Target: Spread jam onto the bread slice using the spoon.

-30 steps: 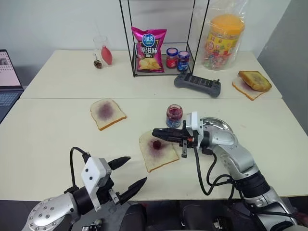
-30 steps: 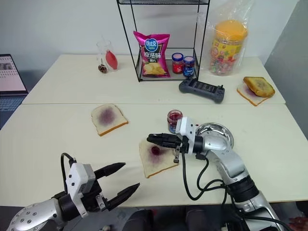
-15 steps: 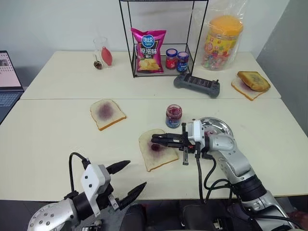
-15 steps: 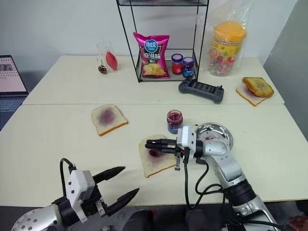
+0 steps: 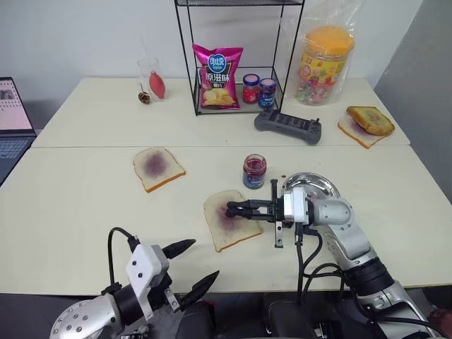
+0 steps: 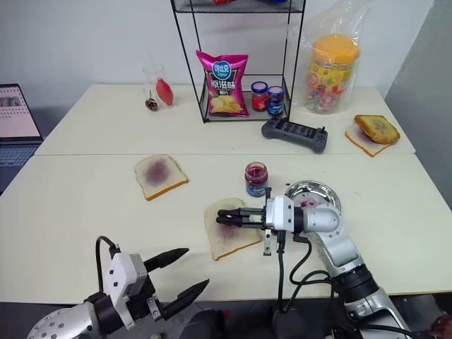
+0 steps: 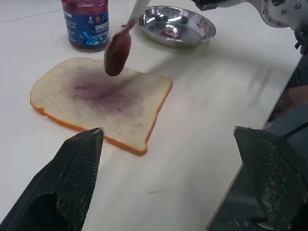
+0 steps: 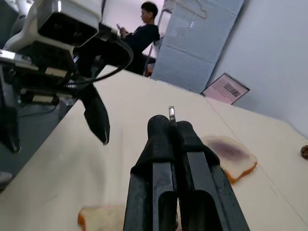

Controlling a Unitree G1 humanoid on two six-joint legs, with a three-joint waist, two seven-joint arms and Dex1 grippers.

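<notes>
Spoon (image 7: pixel 119 48) clamped between right fingers (image 8: pixel 169 159), over bread slice (image 7: pixel 98 101)

Two cream-topped tables (image 5: pixel 85 205) set edge to edge, seam running across in front of the black wire rack's (image 5: pixel 239 56) near side. Rack standing on the far table (image 5: pixel 99 106), backed by a plain white wall (image 5: pixel 85 35). Grey wall panel (image 5: pixel 424 63) to the right of the rack, past the table end. Open laptop (image 5: pixel 10 116) well left of the rack, off the table edge. Even, soft light; faint shadows only. Seated person (image 8: pixel 139 36) and pale pegboard-like panel (image 8: pixel 197 43) noted in right wrist view.
</notes>
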